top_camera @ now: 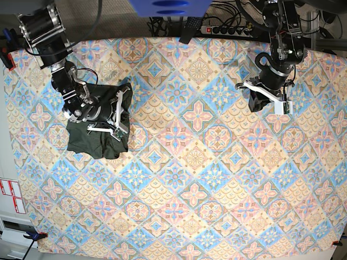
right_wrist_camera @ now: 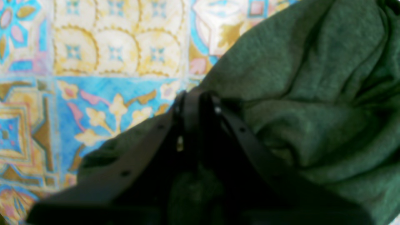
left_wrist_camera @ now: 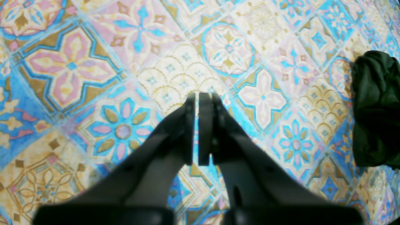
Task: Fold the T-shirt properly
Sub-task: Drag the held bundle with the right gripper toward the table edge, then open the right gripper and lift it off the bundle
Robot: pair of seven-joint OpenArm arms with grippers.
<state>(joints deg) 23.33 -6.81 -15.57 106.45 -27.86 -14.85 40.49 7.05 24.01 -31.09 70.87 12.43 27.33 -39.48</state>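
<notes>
The T-shirt [top_camera: 97, 130] lies bunched near the table's [top_camera: 190, 206] far corner on my right-arm side; it looks soft, thin and light, so I'd take an outer edge, not the heap. Right end effector [right_wrist_camera: 195, 100] sits on it, jaws nearly together; whether it pinches cloth I cannot tell. Left end effector [left_wrist_camera: 197, 98] hangs clenched and empty, well apart; nothing obstructs.

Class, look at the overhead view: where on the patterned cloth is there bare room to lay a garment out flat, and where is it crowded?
Free: the patterned cloth between the T-shirt and the left gripper, and along the near edge. Crowded: the far corner, where the right gripper sits on the bunched T-shirt.
</notes>
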